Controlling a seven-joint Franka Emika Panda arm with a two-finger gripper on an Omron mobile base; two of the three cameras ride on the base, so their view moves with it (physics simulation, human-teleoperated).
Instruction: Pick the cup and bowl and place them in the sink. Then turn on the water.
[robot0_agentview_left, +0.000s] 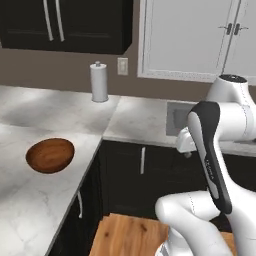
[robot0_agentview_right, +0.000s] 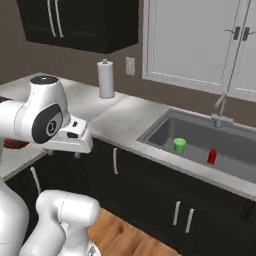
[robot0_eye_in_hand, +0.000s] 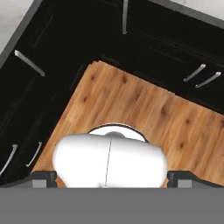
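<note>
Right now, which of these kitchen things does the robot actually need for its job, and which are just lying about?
Needed for the job:
- cup, already standing in the sink
- bowl, on the counter
- faucet, no water running

Just lying about:
- red bottle in the sink
- paper towel roll
- wall outlet

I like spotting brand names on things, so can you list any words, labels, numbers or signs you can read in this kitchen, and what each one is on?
None can be read.
The small red bottle in the sink: any label is too small to make out.
The cup, bowl and paper towel roll: plain surfaces, no writing.
The wall outlet: no markings visible.
</note>
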